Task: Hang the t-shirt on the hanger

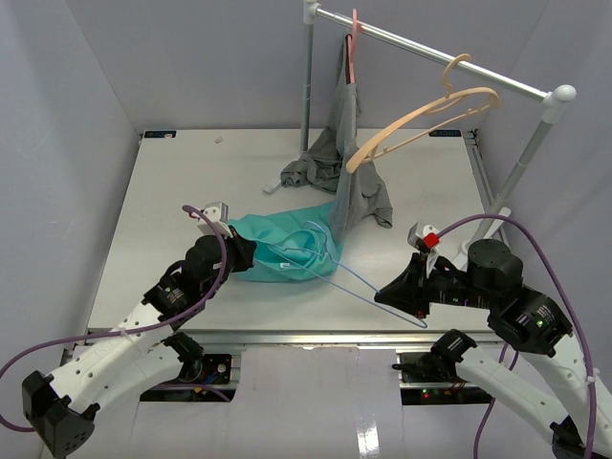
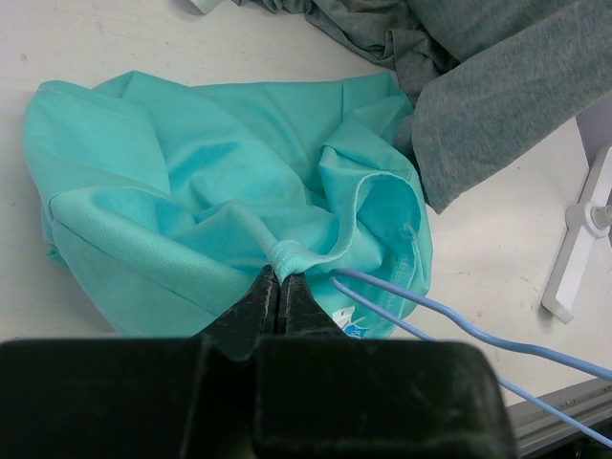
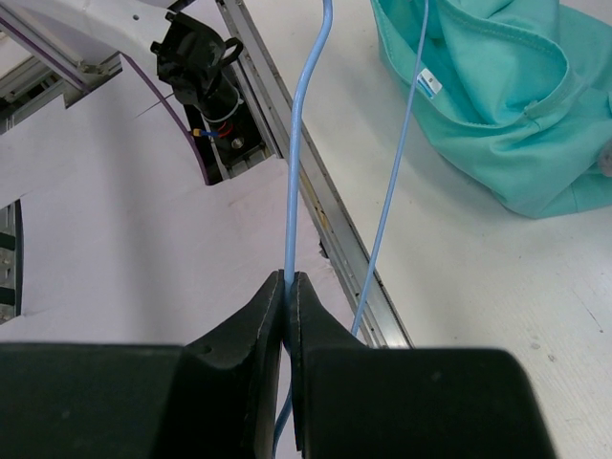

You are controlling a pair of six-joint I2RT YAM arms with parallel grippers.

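White shell links on left arm (image 1: 105,361) and right arm (image 1: 521,394), with round black joints. Matt black, wedge-fingered left claw (image 2: 279,285) and right claw (image 3: 290,283). Purple cable (image 1: 224,263) looped along each arm. Red cap (image 1: 431,238) at right wrist; tiny green light (image 1: 538,322) nearby.

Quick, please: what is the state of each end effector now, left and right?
The left end effector is closed, pinching a fold of the t-shirt.
The right end effector is closed on the hanger.
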